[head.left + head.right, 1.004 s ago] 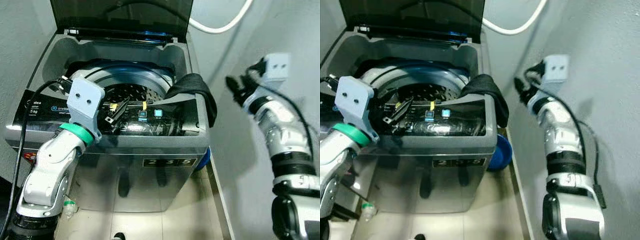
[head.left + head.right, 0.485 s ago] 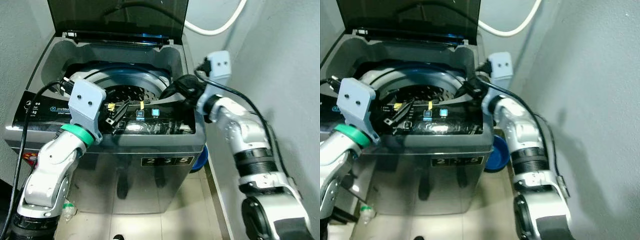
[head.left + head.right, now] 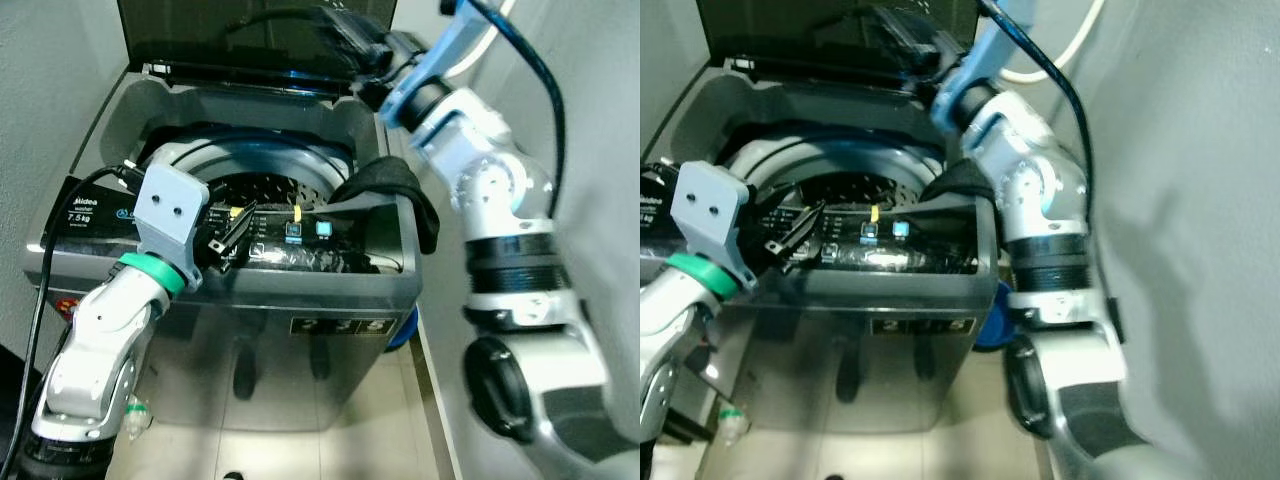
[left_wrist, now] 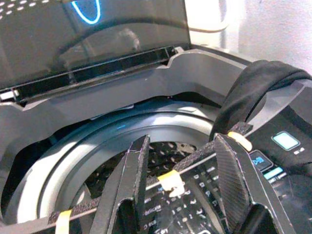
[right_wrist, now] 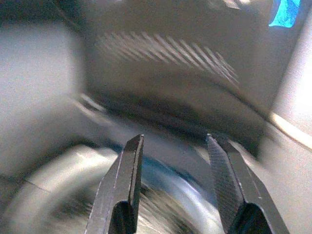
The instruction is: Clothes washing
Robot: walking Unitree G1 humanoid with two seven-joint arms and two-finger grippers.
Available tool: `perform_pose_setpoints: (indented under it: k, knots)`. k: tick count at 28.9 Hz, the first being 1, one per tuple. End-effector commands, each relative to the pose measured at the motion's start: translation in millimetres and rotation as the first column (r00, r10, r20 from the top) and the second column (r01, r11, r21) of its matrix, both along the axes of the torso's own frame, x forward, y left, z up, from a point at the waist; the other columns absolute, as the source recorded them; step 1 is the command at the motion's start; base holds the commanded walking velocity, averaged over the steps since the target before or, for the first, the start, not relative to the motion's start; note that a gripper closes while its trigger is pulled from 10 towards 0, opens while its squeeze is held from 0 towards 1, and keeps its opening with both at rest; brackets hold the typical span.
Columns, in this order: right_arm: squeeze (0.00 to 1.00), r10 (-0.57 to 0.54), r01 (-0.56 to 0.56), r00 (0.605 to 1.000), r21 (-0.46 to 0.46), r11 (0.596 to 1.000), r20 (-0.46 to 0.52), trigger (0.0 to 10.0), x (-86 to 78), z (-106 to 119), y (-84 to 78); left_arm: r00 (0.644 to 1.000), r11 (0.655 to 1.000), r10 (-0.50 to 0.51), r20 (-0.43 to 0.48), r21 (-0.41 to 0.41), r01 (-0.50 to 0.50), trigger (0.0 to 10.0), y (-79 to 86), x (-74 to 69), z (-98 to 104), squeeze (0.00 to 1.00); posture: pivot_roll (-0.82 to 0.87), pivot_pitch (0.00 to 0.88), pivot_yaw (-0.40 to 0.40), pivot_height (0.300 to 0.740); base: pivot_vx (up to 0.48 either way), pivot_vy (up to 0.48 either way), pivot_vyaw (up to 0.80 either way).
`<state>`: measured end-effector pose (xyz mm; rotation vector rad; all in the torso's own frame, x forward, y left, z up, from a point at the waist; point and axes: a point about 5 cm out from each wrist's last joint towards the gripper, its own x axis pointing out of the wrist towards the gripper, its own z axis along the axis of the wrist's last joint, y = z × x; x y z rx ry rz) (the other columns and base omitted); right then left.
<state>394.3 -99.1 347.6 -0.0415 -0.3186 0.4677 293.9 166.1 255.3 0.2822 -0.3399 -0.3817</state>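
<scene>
right arm raised high and reaching across to the back of the washing machine (image 3: 250, 290); right gripper (image 5: 173, 183) moves in front of the raised lid (image 3: 250, 35), fingers spread wide with nothing between them, its wrist view blurred. left arm bent at the front left corner; left gripper (image 4: 183, 178) hovers over the control panel (image 3: 300, 235), fingers apart and empty. drum (image 3: 260, 190) open, contents not discernible. black garment (image 3: 395, 185) draped over the machine's right rim, partly hanging outside.
</scene>
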Motion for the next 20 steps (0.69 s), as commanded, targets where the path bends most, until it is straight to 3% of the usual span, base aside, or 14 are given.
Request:
perform_pose_setpoints:
  k: [1, 4, 6, 11, 12, 14, 16, 18, 20]
  knots:
    - [0.0, -0.048, 0.044, 0.998, -0.093, 0.995, -0.041, 10.0, 5.7, -22, 0.8, 1.0, 1.0, -0.008, -0.001, 0.013, 0.008, 10.0, -2.5, -2.3, -3, 0.0, 0.13, 0.094, -0.022, 0.74, 0.0, 0.0, 0.0]
    - [0.0, -0.156, 0.14, 0.984, -0.173, 0.975, -0.083, 10.0, 12.7, -49, -12.6, 1.0, 1.0, -0.01, -0.002, 0.02, 0.01, 10.0, -3.6, -2.0, -3, 0.0, 0.13, 0.095, -0.023, 0.74, 0.0, 0.0, 0.0]
    - [0.0, -0.255, 0.24, 0.958, -0.119, 0.963, -0.129, 10.0, 15.8, -62, -35.0, 1.0, 1.0, -0.007, -0.002, 0.022, 0.007, 10.0, -3.5, -1.8, -3, 0.0, 0.13, 0.095, -0.023, 0.74, 0.0, 0.0, 0.0]
    - [0.0, -0.329, 0.319, 0.932, -0.089, 0.944, -0.152, 10.0, 16.7, -69, -56.3, 1.0, 1.0, -0.003, -0.003, 0.023, 0.004, 10.0, -2.8, -2.3, -3, 0.0, 0.14, 0.094, -0.024, 0.74, 0.0, 0.0, 0.0]
    - [0.0, -0.369, 0.352, 0.914, -0.124, 0.928, -0.169, 10.0, 16.6, -77, -67.5, 1.0, 1.0, -0.003, -0.005, 0.023, 0.003, 10.0, -2.6, -2.3, -4, 0.0, 0.14, 0.094, -0.024, 0.74, 0.0, 0.0, 0.0]
    - [0.0, -0.395, 0.368, 0.898, -0.163, 0.916, -0.192, 10.0, 16.9, -87, -75.1, 1.0, 1.0, -0.003, -0.006, 0.024, 0.003, 10.0, -2.6, -2.5, -4, 0.0, 0.13, 0.095, -0.021, 0.74, 0.0, 0.0, 0.0]
    - [0.0, -0.395, 0.368, 0.898, -0.163, 0.916, -0.192, 10.0, 16.9, -87, -75.1, 1.0, 1.0, -0.003, -0.006, 0.024, 0.003, 10.0, -2.6, -2.5, -4, 0.0, 0.13, 0.095, -0.021, 0.74, 0.0, 0.0, 0.0]
    - [0.0, -0.365, 0.338, 0.844, -0.138, 0.931, -0.393, 10.0, 12.3, -135, -81.3, 1.0, 1.0, -0.008, -0.01, 0.027, 0.009, 10.0, -3.8, -1.3, -5, 0.0, 0.13, 0.095, -0.015, 0.74, 0.0, 0.0, 0.0]
    - [0.0, -0.329, 0.319, 0.794, -0.11, 0.941, -0.511, 10.0, 5.4, -169, -78.3, 1.0, 1.0, -0.013, -0.01, 0.028, 0.013, 10.0, -4.8, -0.4, -5, 0.0, 0.13, 0.095, -0.015, 0.74, 0.0, 0.0, 0.0]
